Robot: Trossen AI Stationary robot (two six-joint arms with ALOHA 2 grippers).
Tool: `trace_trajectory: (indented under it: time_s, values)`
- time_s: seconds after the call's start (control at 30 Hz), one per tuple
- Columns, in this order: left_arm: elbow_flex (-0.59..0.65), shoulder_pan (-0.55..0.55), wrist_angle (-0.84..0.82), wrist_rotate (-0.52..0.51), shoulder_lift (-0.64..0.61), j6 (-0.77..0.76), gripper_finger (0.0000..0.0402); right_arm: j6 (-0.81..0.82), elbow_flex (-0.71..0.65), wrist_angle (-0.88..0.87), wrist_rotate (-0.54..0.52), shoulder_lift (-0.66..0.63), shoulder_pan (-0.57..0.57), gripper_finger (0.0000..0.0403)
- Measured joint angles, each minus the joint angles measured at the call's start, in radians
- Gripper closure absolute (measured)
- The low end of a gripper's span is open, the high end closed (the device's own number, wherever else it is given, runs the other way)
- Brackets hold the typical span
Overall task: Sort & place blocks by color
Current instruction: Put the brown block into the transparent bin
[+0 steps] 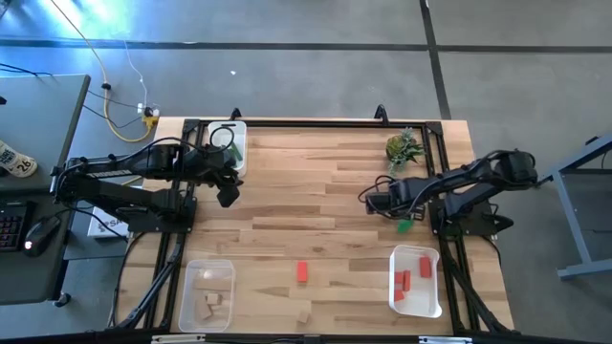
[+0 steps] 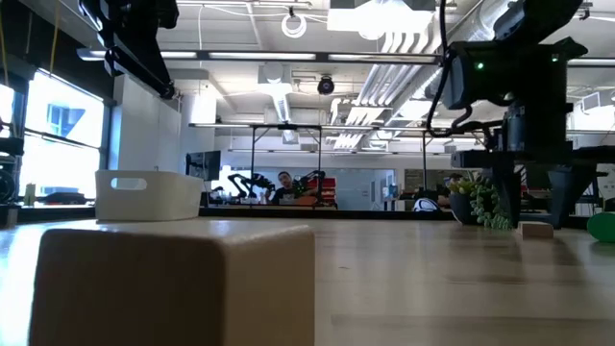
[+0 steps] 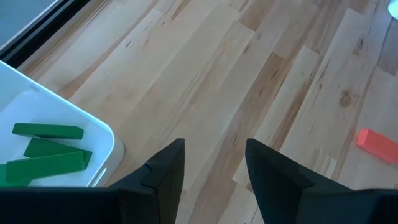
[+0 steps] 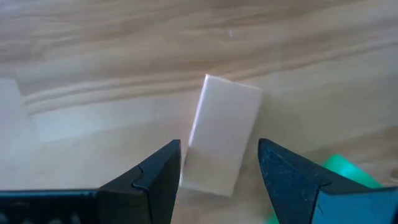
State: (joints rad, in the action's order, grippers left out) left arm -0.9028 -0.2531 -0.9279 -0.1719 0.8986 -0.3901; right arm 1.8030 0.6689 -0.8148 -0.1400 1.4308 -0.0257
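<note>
Right gripper point(image 4: 217, 171) hangs with its jaws apart over a tan block point(image 4: 221, 134) lying flat on the tabletop point(image 1: 325, 201), a green block point(image 4: 342, 171) just beside it. I'd judge it light, stiff and smooth; pinch it across its narrow sides. Left gripper point(image 3: 214, 168) waits, parted, beside the tray of green blocks point(image 3: 53, 152).

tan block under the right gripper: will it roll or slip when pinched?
Probably not. The tan block lies flat with square faces, so rolling looks unlikely. The right gripper is open and straddles it, but the block sits skewed to the fingers, so it may twist on closing. Wood looks rigid.
</note>
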Motion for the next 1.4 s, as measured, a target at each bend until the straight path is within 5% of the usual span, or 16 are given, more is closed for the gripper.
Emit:
trace_trajectory:
  time_s: [0.23, 0.5, 0.63, 1.03, 1.4]
  values:
    - [0.000, 0.000, 0.000, 0.000, 0.000, 0.019, 0.0245, -0.097, 0.005, 0.075, 0.022, 0.069, 0.041, 0.0210]
    - [0.000, 0.000, 0.001, 0.000, 0.000, 0.026, 0.0245, -0.214, 0.022, 0.071, 0.035, 0.075, 0.039, 0.0308]
    - [0.000, 0.000, 0.001, 0.003, 0.000, 0.025, 0.0245, -0.325, 0.060, 0.074, 0.015, 0.083, 0.038, 0.0308]
    - [0.000, 0.000, 0.063, 0.007, 0.009, 0.024, 0.0245, -0.768, 0.147, 0.539, -0.005, 0.080, 0.013, 0.0308]
    - [0.000, 0.000, 0.154, 0.121, 0.021, 0.017, 0.0242, -1.033, 0.150, 0.928, 0.046, 0.079, -0.019, 0.0308]
